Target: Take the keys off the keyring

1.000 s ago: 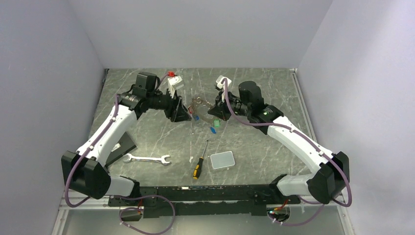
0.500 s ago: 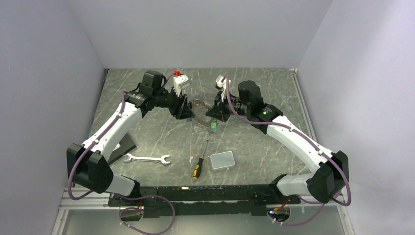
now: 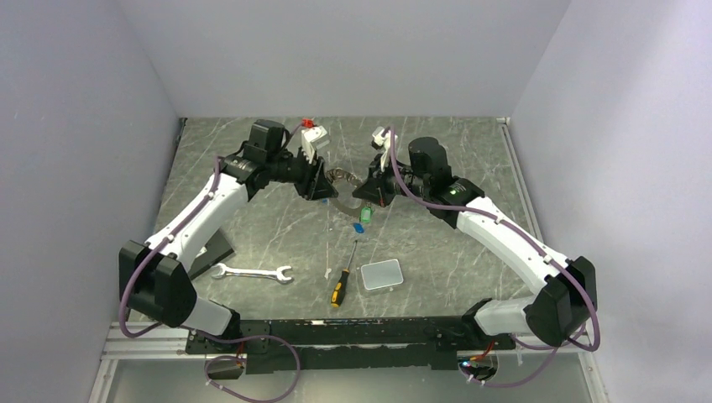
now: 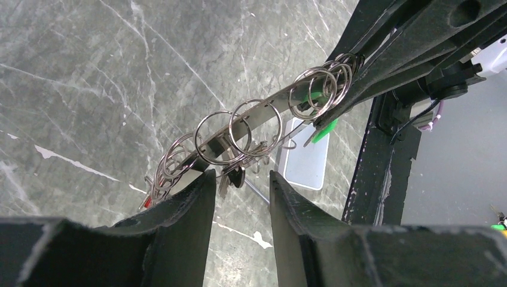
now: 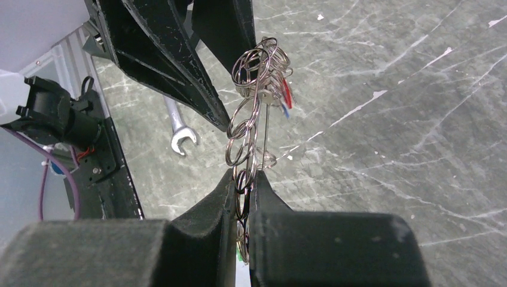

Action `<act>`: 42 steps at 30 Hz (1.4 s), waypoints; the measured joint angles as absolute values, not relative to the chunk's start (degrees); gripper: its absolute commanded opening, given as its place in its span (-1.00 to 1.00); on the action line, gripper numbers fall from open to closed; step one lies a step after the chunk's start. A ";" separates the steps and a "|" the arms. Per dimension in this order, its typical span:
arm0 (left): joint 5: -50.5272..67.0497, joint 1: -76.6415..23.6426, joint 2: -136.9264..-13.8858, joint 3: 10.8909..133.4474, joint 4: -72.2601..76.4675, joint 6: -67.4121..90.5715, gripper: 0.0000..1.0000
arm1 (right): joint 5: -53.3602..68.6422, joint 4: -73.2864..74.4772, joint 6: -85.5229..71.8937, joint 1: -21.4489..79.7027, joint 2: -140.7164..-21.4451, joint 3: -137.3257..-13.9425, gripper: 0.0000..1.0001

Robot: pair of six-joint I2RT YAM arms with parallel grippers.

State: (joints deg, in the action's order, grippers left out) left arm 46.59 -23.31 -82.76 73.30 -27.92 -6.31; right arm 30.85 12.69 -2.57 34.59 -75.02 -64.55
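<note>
**A:** What's the biggest thing there?
**B:** The grey marbled desk (image 3: 277, 231). Two arms reach in from its near edge and meet toward the back middle.

**A:** Anything lying loose?
**B:** Near the front there is a wrench (image 3: 252, 272), a screwdriver (image 3: 340, 281) and a small grey box (image 3: 381, 274). All three are well apart from both sets of fingers.

**A:** And the keyring?
**B:** The keyring (image 4: 282, 101) is up off the desk, strung between the arms. The right fingers (image 5: 209, 206) are pinched almost together on one end. They have the band and a few small rings caught between them.

**A:** The left side?
**B:** The left fingers (image 4: 185, 209) stand partly apart, with a clear gap. The keyring's other end runs across just past their tips, and I see nothing clamped in them.

**A:** The keys?
**B:** The keys (image 4: 238, 173) hang from small silvery rings along the band, and some dangle into that left gap. A green tag (image 4: 323, 127) sits by the right fingers. A red tag (image 5: 288, 92) is at the left end.
</note>
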 measured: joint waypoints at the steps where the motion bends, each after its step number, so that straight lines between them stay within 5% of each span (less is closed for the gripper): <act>1: 46.57 -23.38 -82.89 73.30 -27.62 -6.11 -0.15 | 30.63 12.67 -2.85 34.59 -75.07 -64.55 -1.00; 29: 42.17 -24.40 -86.11 75.24 -24.27 -1.87 -0.50 | 27.33 9.32 -7.11 34.41 -76.05 -62.83 -1.00; 34: 42.15 -24.40 -86.11 75.24 -24.16 -1.67 -0.73 | 27.42 9.30 -7.40 34.44 -76.07 -62.61 -1.00; 36: 42.15 -24.40 -86.11 75.24 -24.10 -1.65 -0.98 | 27.57 9.30 -7.62 34.44 -76.07 -62.59 -1.00; 42: 42.17 -24.40 -86.11 75.26 -25.36 -2.81 -1.00 | 27.27 8.84 -7.51 34.28 -76.07 -61.67 -1.00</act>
State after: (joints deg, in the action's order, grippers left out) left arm 42.17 -24.40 -86.11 75.26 -25.36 -2.81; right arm 27.27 8.84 -7.51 34.28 -76.07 -61.67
